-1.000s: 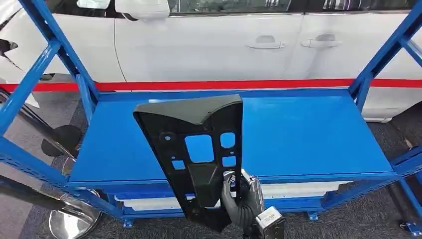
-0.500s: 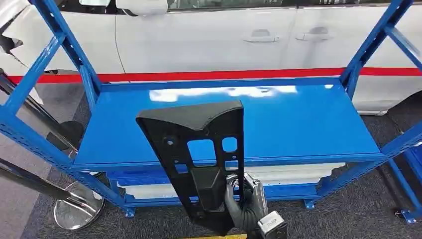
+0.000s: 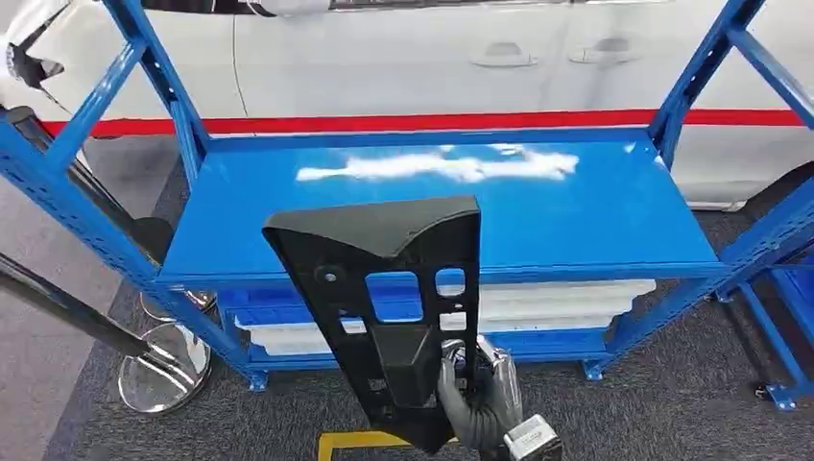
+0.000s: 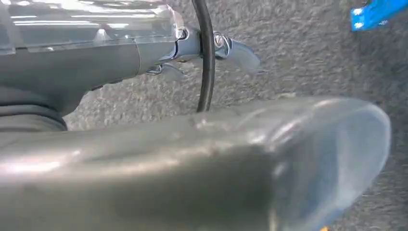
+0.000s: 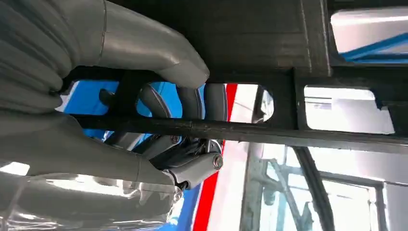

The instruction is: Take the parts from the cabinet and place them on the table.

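Black moulded plastic panel with rectangular cut-outs point(image 3: 389, 288) stands upright near the blue metal shelf rack point(image 3: 576, 216), gripped at its lower right edge by the right hand point(image 3: 475, 399). The fingers point(image 5: 159, 57) are curled round the panel's bar. The left hand point(image 4: 192, 163) is open and empty.

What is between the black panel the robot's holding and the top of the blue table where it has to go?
Nothing visible. The right hand holds the black panel upright by its lower end, in front of the blue table. The tabletop beyond it is bare, showing just glare. The table's front edge lies behind the panel's middle.
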Robot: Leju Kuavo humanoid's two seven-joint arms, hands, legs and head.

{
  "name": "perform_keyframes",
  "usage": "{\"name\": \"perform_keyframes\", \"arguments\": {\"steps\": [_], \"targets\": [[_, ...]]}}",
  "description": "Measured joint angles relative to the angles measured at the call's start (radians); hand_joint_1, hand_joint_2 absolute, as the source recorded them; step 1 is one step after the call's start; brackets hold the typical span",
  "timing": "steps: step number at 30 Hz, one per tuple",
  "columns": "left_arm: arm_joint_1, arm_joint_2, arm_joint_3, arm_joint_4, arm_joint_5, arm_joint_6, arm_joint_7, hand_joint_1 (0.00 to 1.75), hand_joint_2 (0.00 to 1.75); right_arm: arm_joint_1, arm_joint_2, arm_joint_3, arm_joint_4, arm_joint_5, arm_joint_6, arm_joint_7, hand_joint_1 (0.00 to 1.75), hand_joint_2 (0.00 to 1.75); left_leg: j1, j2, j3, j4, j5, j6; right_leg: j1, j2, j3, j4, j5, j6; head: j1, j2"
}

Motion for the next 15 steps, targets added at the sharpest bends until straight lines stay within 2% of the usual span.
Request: {"name": "perform_keyframes", "arguments": {"steps": [1, 2, 3, 4, 5, 6, 7, 8, 9, 10, 11, 12, 14, 15], "targets": [[0.0, 0.0, 0.0, 0.001, -0.001, -0.002, 0.003, 0.0, 0.0, 0.002, 0.0, -0.001, -0.003, 0.0, -0.004, 0.0, 1.75, 1.75, 0.013, 0.008, -0.007, -0.01, 0.017, 0.009, -0.002, 0.006, -0.008, 0.01, -0.011, 0.007, 0.0, 0.0], [-0.001, 0.0, 0.0, 0.001, -0.002, -0.004, 0.006, 0.0, 0.0, 0.005, 0.0, -0.003, -0.005, 0.0, -0.009, 0.0, 1.75, 1.75, 0.012, 0.009, -0.021, -0.01, 0.028, 0.018, -0.001, 0.011, -0.02, 0.033, -0.057, 0.012, 0.0, 0.0], [-0.001, 0.0, 0.0, 0.001, -0.002, -0.005, 0.007, 0.0, 0.0, 0.005, 0.0, -0.004, -0.007, 0.0, -0.012, 0.0, 1.75, 1.75, 0.011, 0.01, -0.035, -0.009, 0.04, 0.026, -0.006, 0.011, -0.04, 0.093, -0.126, 0.017, 0.0, 0.0], [-0.001, 0.0, 0.0, 0.001, -0.002, -0.005, 0.007, 0.0, 0.0, 0.007, -0.001, -0.006, -0.007, 0.0, -0.013, 0.0, 1.75, 1.75, 0.011, 0.011, -0.048, -0.008, 0.05, 0.026, -0.01, 0.011, -0.059, 0.162, -0.18, 0.021, 0.0, 0.0], [-0.001, 0.001, 0.0, 0.001, -0.003, -0.006, 0.007, 0.0, 0.0, 0.01, -0.001, -0.008, -0.007, 0.0, -0.014, -0.001, 1.75, 1.75, 0.011, 0.012, -0.063, -0.006, 0.061, 0.026, -0.014, 0.011, -0.075, 0.233, -0.217, 0.026, 0.0, 0.0], [-0.001, 0.002, 0.0, 0.001, -0.004, -0.006, 0.008, 0.0, 0.0, 0.013, 0.0, -0.009, -0.007, 0.0, -0.014, -0.002, 1.75, 1.75, 0.011, 0.013, -0.081, -0.001, 0.072, 0.023, -0.016, 0.011, -0.083, 0.29, -0.221, 0.03, 0.0, 0.0], [-0.001, 0.002, 0.0, 0.001, -0.005, -0.006, 0.008, 0.0, 0.0, 0.015, -0.001, -0.01, -0.007, 0.0, -0.014, -0.004, 1.75, 1.75, 0.012, 0.014, -0.097, 0.004, 0.08, 0.021, -0.02, 0.011, -0.072, 0.302, -0.193, 0.034, 0.0, 0.0], [-0.001, 0.002, 0.0, 0.001, -0.009, -0.006, 0.008, 0.0, 0.0, 0.017, -0.001, -0.012, -0.007, 0.0, -0.014, -0.006, 1.75, 1.75, 0.013, 0.014, -0.113, 0.01, 0.087, 0.017, -0.024, 0.011, -0.043, 0.277, -0.153, 0.037, 0.0, 0.0], [-0.001, 0.002, 0.0, 0.001, -0.011, -0.007, 0.008, 0.0, 0.0, 0.018, -0.001, -0.014, -0.008, -0.001, -0.014, -0.008, 1.75, 1.75, 0.014, 0.014, -0.13, 0.018, 0.093, 0.012, -0.028, 0.011, 0.01, 0.211, -0.11, 0.038, 0.0, 0.0], [-0.001, 0.002, 0.0, 0.001, -0.011, -0.007, 0.008, 0.0, 0.0, 0.018, -0.001, -0.016, -0.011, -0.002, -0.014, -0.009, 1.75, 1.75, 0.015, 0.014, -0.143, 0.028, 0.098, 0.007, -0.031, 0.011, 0.076, 0.121, -0.094, 0.038, 0.0, 0.0], [-0.002, 0.003, 0.0, 0.001, -0.011, -0.007, 0.008, 0.0, 0.0, 0.017, -0.001, -0.017, -0.014, -0.002, -0.014, -0.01, 1.75, 1.75, 0.014, 0.013, -0.152, 0.037, 0.102, 0.0, -0.032, 0.012, 0.132, 0.028, -0.137, 0.037, 0.0, 0.0], [-0.001, 0.003, 0.0, 0.001, -0.011, -0.007, 0.008, 0.0, 0.0, 0.018, -0.001, -0.017, -0.018, -0.002, -0.013, -0.011, 1.75, 1.75, 0.011, 0.012, -0.157, 0.042, 0.106, -0.006, -0.022, 0.015, 0.16, -0.02, -0.152, 0.029, 0.0, 0.0], [-0.002, 0.005, 0.001, 0.001, -0.013, -0.006, 0.007, 0.0, 0.0, 0.021, -0.001, -0.018, -0.024, -0.003, -0.009, -0.016, 1.75, 1.75, 0.012, 0.012, -0.157, 0.036, 0.124, -0.021, -0.019, 0.016, 0.148, -0.013, -0.143, 0.015, -0.001, 0.0], [-0.001, 0.005, 0.001, 0.001, -0.013, -0.006, 0.007, 0.0, 0.0, 0.023, -0.001, -0.018, -0.024, -0.003, -0.006, -0.018, 1.75, 1.75, 0.014, 0.011, -0.159, 0.034, 0.134, -0.028, -0.016, 0.015, 0.142, -0.012, -0.134, 0.005, 0.0, 0.0]]}}
